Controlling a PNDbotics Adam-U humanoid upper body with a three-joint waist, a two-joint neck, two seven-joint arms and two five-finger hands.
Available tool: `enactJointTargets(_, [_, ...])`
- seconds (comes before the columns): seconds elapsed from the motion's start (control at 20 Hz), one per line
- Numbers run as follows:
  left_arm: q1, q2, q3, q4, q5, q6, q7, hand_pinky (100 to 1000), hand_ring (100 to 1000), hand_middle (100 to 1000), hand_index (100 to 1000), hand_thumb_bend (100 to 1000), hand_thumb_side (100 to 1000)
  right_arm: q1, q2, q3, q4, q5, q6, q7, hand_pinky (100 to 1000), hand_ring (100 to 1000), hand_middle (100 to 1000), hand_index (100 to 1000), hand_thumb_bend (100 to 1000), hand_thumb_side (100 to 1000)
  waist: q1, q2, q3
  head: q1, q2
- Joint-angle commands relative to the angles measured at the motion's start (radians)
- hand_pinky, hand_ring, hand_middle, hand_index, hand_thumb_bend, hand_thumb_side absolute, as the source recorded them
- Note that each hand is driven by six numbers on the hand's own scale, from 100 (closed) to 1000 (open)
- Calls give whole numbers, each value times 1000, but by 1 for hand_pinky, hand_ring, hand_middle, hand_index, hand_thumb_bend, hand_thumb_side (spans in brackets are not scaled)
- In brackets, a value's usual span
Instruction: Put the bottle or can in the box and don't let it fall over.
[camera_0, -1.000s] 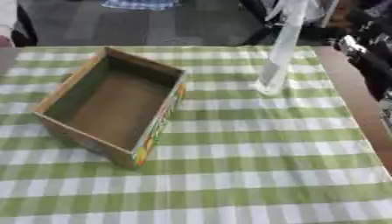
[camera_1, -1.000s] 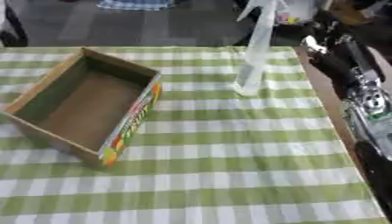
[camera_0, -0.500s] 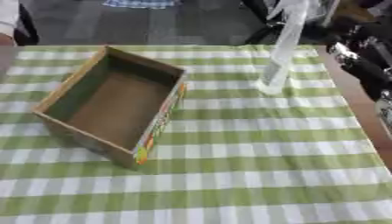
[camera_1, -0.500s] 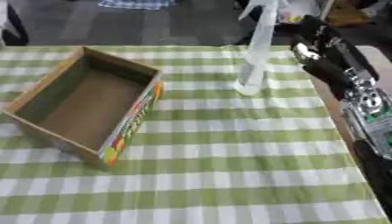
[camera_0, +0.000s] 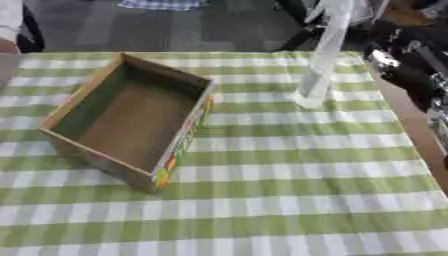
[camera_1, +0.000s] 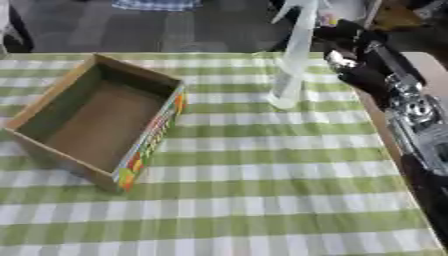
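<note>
Clearly the tall clear bottle (camera_1: 289, 65) stands upright on the checked surface (camera_1: 262, 190), right of the box (camera_1: 96, 120), with the right hand (camera_1: 350, 62) just beside it, fingers unreadable.

open box (camera_0: 131, 125), upright clear bottle (camera_0: 320, 60), checked cloth (camera_0: 289, 195)

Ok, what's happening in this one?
The robot's right hand is at the table's far right edge, beside a tall clear bottle that stands upright on the green checked cloth. Whether the hand touches the bottle can't be told. The cardboard box sits open and empty on the left, well apart from the bottle. Nothing has gone into it yet. The left hand is out of sight.
</note>
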Motion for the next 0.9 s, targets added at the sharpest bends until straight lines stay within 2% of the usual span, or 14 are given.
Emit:
enactJointTargets(0.05, [-6,17,-1,-13,6,-2,-9,921,731,868,885,151,782,-22,-50,4,5,8,8,3,908,1000,1000,1000,100,419,2,-14,1,-3,-15])
enactJointTargets(0.45, [-7,17,-2,-12,8,-4,-18,920,729,867,884,151,784,-65,-66,31,41,7,10,29,914,1000,1000,1000,100,438,2,-13,6,-10,-21])
enactJointTargets(0.9, [-7,15,-4,-11,8,-6,-24,922,728,868,884,148,789,-108,-76,37,93,11,19,28,917,1000,1000,1000,100,447,3,-4,10,-16,-36])
